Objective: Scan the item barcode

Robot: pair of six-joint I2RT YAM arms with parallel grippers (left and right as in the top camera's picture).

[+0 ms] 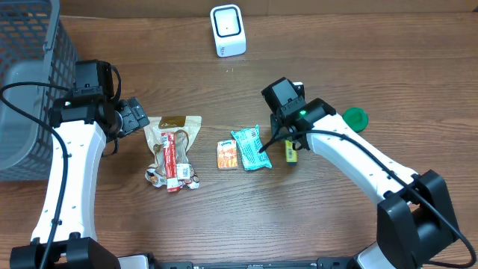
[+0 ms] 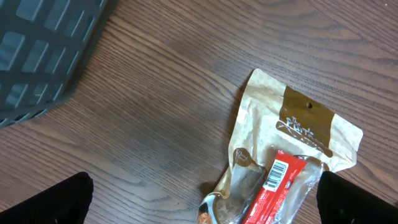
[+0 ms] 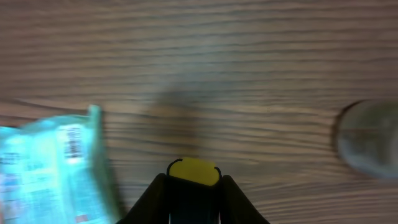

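A small yellow item sits between the fingers of my right gripper (image 3: 193,200), which is shut on it just above the table. From overhead, this item (image 1: 290,152) lies right of a teal packet (image 1: 251,148), under the right gripper (image 1: 287,140). The white scanner (image 1: 228,30) stands at the back centre. My left gripper (image 2: 202,208) is open wide just left of the upper end of a brown pouch (image 2: 292,127) with a red bar (image 2: 273,186) lying on it, touching nothing.
An orange packet (image 1: 227,155) lies left of the teal packet (image 3: 50,168). A green lid (image 1: 355,117) sits right of the right arm. A grey wire basket (image 1: 30,82) fills the far left. The left gripper (image 1: 137,116) hovers beside the pouch (image 1: 173,149).
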